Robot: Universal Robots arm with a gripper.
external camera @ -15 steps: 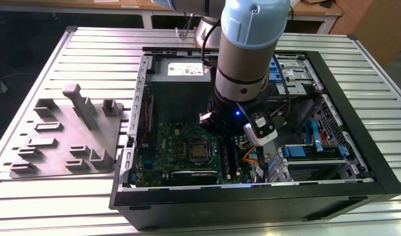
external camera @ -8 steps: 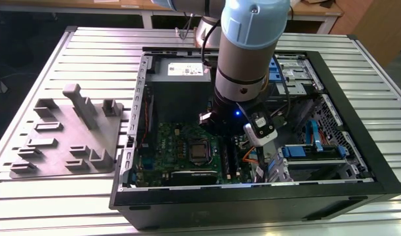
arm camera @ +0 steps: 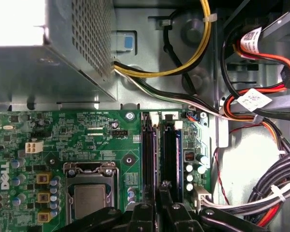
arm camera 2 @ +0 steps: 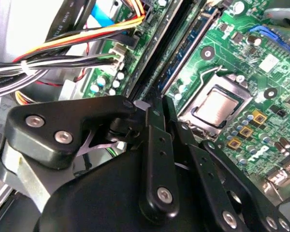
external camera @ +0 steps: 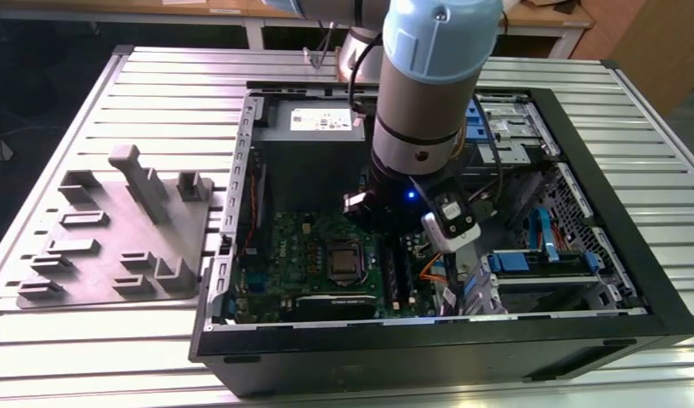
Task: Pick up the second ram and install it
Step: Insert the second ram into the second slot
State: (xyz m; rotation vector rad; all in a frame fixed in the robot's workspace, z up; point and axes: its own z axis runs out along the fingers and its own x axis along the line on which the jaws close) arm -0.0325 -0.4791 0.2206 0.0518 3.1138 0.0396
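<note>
— What's on the counter (external camera: 120, 93), starting from the exterior view's left?

— It's ribbed aluminium. At nine o'clock from the computer sits a matte grey moulded fixture (external camera: 115, 246) with blocky pegs and pockets. Then comes the open black steel case (external camera: 438, 353), lying on its side.

— And inside it?

— A glossy green motherboard (external camera: 290, 246) with a square metal processor socket (external camera: 341, 263). At three o'clock from the socket run the long black plastic memory slots (external camera: 395, 274). The arm (external camera: 427, 85), a pale blue and grey cylinder, drops straight down onto them.

— Where's the second ram?

— In the second wrist view the second ram (arm camera 2: 186, 55) is a thin blue-green strip standing on edge in a slot, running away from the tip of the tool (arm camera 2: 152, 104).

— Has the tool got hold of it?

— I can't tell. The tool (arm camera: 160, 189) is black, jointed and bolted, right down at the slots in both wrist views. Farther toward three o'clock, orange, yellow and black cables (external camera: 438, 268) bunch together.
</note>
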